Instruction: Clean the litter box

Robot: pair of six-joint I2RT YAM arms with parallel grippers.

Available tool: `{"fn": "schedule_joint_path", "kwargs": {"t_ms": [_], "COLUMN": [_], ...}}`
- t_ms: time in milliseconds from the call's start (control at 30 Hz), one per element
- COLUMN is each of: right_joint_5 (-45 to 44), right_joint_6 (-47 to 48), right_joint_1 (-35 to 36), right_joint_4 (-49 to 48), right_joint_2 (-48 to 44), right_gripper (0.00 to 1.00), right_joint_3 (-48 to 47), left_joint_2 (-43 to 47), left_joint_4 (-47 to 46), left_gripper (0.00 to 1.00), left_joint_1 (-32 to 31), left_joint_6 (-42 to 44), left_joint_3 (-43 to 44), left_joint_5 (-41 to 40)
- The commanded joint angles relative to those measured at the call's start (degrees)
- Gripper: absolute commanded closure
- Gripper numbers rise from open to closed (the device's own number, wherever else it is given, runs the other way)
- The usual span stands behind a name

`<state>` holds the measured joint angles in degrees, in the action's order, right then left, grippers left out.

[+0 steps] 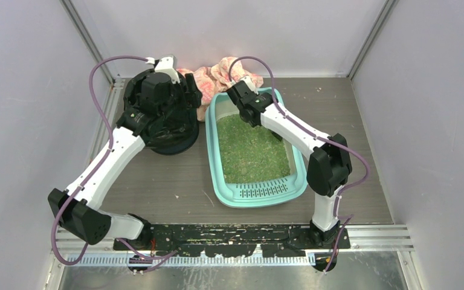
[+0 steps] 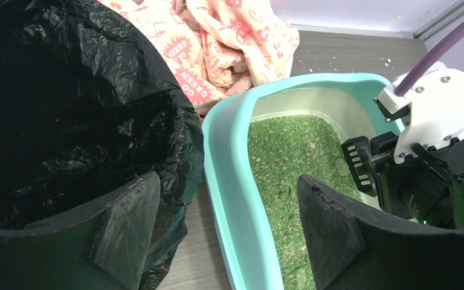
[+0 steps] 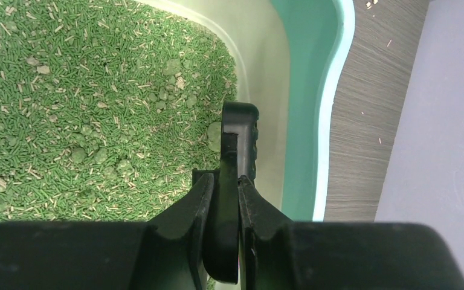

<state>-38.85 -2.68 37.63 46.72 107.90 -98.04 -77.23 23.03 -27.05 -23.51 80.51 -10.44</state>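
The mint-teal litter box holds green granular litter, with its slotted lip nearest the arm bases. My right gripper is over the far end of the box, shut on the handle of a black slotted scoop. In the right wrist view the gripper holds the scoop's tip against the litter beside the inner wall, next to a round clump. My left gripper is open and empty. It hovers over the box's left rim, beside the bin. The scoop also shows in the left wrist view.
A round bin lined with a black bag stands just left of the box; its bag stops just short of the box's rim. A crumpled pink printed cloth lies behind both. Grey walls close in the sides and back.
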Motion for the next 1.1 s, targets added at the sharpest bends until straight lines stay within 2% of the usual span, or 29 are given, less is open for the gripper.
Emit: {"fn": "schedule_joint_path", "kwargs": {"t_ms": [0,300,767,867,1067], "right_joint_5": [4.67,19.90,32.22,34.33,45.83], "right_joint_6": [-1.88,-7.89,-10.46,-11.44,-16.14], "right_joint_1": [-0.60,-2.99,-3.05,-3.51,-8.46], "right_joint_4": [-2.42,-2.27,-3.31,-4.23,-8.98], "right_joint_2": [-0.13,-1.55,-5.43,-6.10,-7.26], "right_gripper": [0.99,0.99,0.99,0.99,0.99], "right_joint_3": [0.44,-0.90,-3.89,-3.06,2.69], "left_joint_2": [1.11,0.01,-1.16,-1.22,-0.77], "left_joint_4": [-1.81,-1.96,-2.15,-2.18,-2.05], "left_gripper": [0.17,0.17,0.17,0.17,0.17], "left_joint_1": [-0.15,-0.19,-0.20,-0.20,-0.20], "left_joint_6": [0.36,0.87,1.17,1.18,0.92], "left_joint_3": [0.09,0.47,1.05,1.06,0.51], "left_joint_5": [0.38,1.44,2.91,2.97,2.96]}}
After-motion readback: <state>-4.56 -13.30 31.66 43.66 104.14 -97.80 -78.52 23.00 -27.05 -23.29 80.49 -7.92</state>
